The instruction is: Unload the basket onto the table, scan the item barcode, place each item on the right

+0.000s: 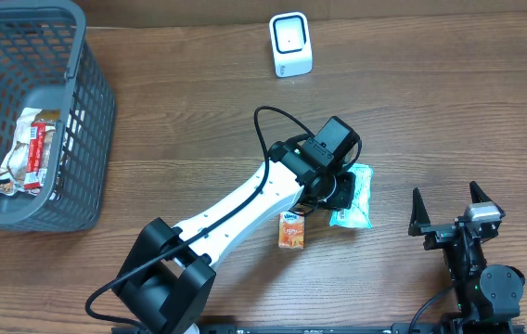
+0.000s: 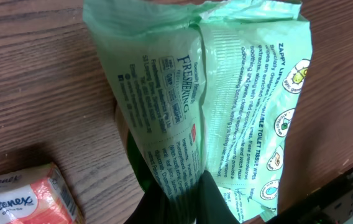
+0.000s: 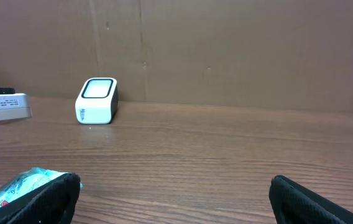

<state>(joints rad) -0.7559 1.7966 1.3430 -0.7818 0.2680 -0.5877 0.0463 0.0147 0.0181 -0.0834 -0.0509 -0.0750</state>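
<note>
A pale green pack of wet wipes (image 2: 238, 93) lies on top of a round green object on the wooden table, printed side up. My left gripper (image 2: 189, 190) is shut on a raised fold along its middle, with the black fingers (image 2: 164, 208) pinching the film. From above, the left wrist (image 1: 330, 148) covers only part of the green pack (image 1: 360, 190). The white barcode scanner (image 1: 290, 44) stands at the table's far edge, apart from the pack. My right gripper (image 1: 449, 209) rests open near the front right with nothing between its fingers. In its own view, the right gripper (image 3: 173, 186) looks toward the scanner (image 3: 97, 99), and the pack's end (image 3: 15, 186) shows at the lower left.
A small orange Kleenex pack (image 1: 291, 230) lies just left of the wipes, and the same Kleenex pack (image 2: 21, 202) shows beside my left fingers. A grey mesh basket (image 1: 87, 139) holding snack packets (image 1: 30, 148) fills the far left. A brown wall backs the table.
</note>
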